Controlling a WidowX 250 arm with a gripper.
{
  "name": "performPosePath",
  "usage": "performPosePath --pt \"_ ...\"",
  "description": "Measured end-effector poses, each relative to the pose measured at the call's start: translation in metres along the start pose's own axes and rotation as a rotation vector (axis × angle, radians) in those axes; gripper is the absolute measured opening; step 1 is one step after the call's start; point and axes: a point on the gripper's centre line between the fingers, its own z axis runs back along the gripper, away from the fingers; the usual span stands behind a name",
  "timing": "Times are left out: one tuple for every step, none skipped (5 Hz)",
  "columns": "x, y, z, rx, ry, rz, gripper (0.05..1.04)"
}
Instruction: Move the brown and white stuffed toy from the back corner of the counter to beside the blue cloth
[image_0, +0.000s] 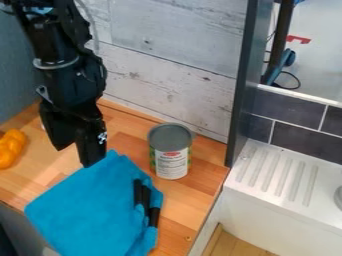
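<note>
Wooden counter (190, 197): blue cloth (83, 210) lies just camera-side of the gripper (75, 156), whose fingers stand moderately parted, apparently empty.

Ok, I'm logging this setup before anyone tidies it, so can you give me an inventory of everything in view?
Cloth: one, blue, front of the counter
Black sticks: at least two, black, on the cloth's right side
Can: one, grey top, mostly white label, upright right of the cloth
Lumpy object: one, orange-yellow, counter's left edge
Counter: one, light wood, under these
Plank wall: one, whitish, behind the counter
Post: one, dark grey, right of the planks
Tiles: several, dark grey, above the sink unit
Sink unit: one, white, ridged top, lower right
Background items: red piece, blue piece, black cable, upper right
Arm: one, black, upper left
Gripper: one, black, above the cloth's upper edge
</note>
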Motion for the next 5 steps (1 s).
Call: performPosePath --pt "-0.001 0.000 -0.004 -0.008 0.018 0.001 0.996" --pt "0.027 0.025 0.005 0.008 -0.016 0.039 0.996" --pt "0.037 0.064 0.023 0.042 -0.079 0.111 0.996" --pt "0.051 0.106 0.022 0.050 -0.123 0.136 0.996" --pt "0.060 0.141 0.010 0.073 -0.135 0.160 0.996"
